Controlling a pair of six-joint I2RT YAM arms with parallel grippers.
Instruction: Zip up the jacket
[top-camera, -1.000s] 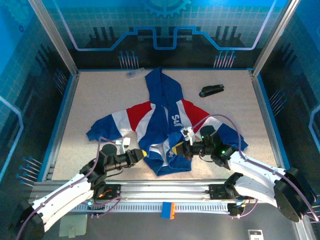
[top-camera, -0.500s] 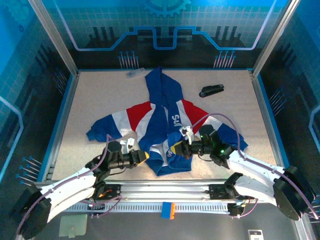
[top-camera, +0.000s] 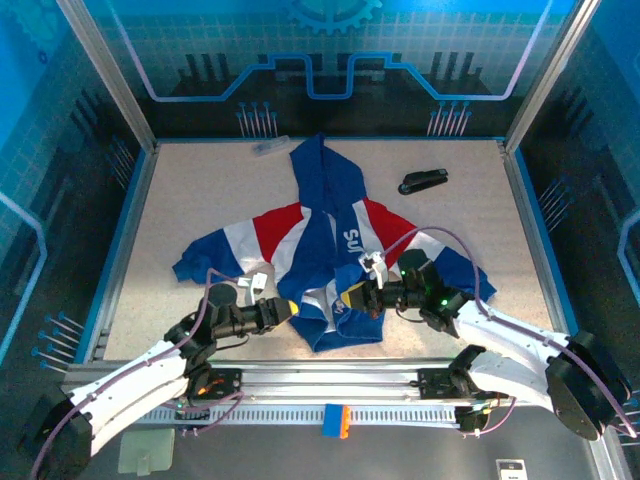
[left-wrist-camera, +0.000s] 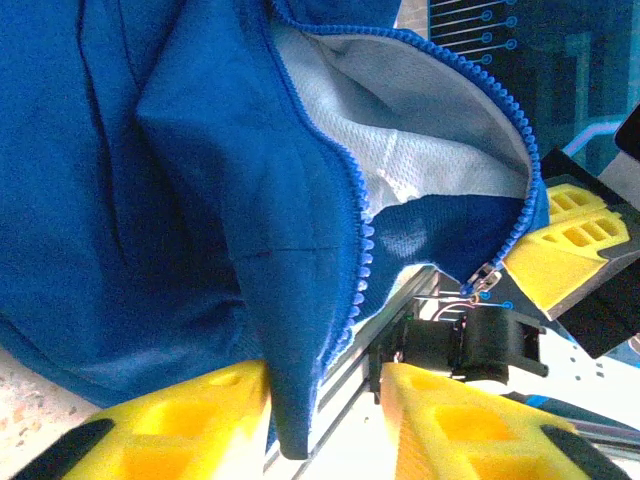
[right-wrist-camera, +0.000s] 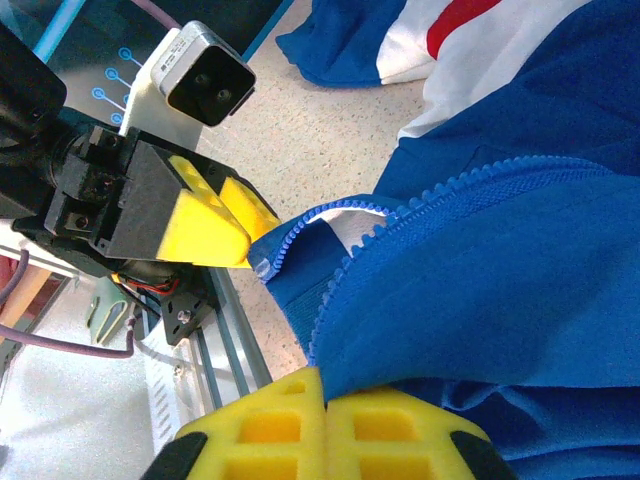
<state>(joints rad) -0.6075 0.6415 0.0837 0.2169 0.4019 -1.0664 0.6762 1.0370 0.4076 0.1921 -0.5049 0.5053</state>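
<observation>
From above I count one royal-blue hooded fabric jacket (top-camera: 320, 230) with red and white bands. It lies unzipped in the middle of the speckled beige table (top-camera: 200, 200), hood far, hem near. One small black stapler-like object (top-camera: 423, 181) lies to its far right, well apart. One small pale object (top-camera: 268, 146) lies at the far edge, beside the hood. My two claws meet at the hem: my left claw (top-camera: 287, 309) at its left corner and my right claw (top-camera: 352, 298) just right of that.

My left wrist camera gives detail too small to read from above. There are two rows of blue zipper teeth (left-wrist-camera: 360, 250), unjoined, with white mesh lining between them. One metal slider (left-wrist-camera: 485, 275) hangs at the end of the farther row, by my right claw's yellow fingers. My left jaws stand apart; a hem corner hangs in the gap against one finger, not pinched.

My right wrist camera shows my right jaws pressed together on a fold of the blue front edge. Beyond them, my left fingertips touch the end of the other tooth row, and one small grey camera box (right-wrist-camera: 205, 75) sits on that wrist.
</observation>
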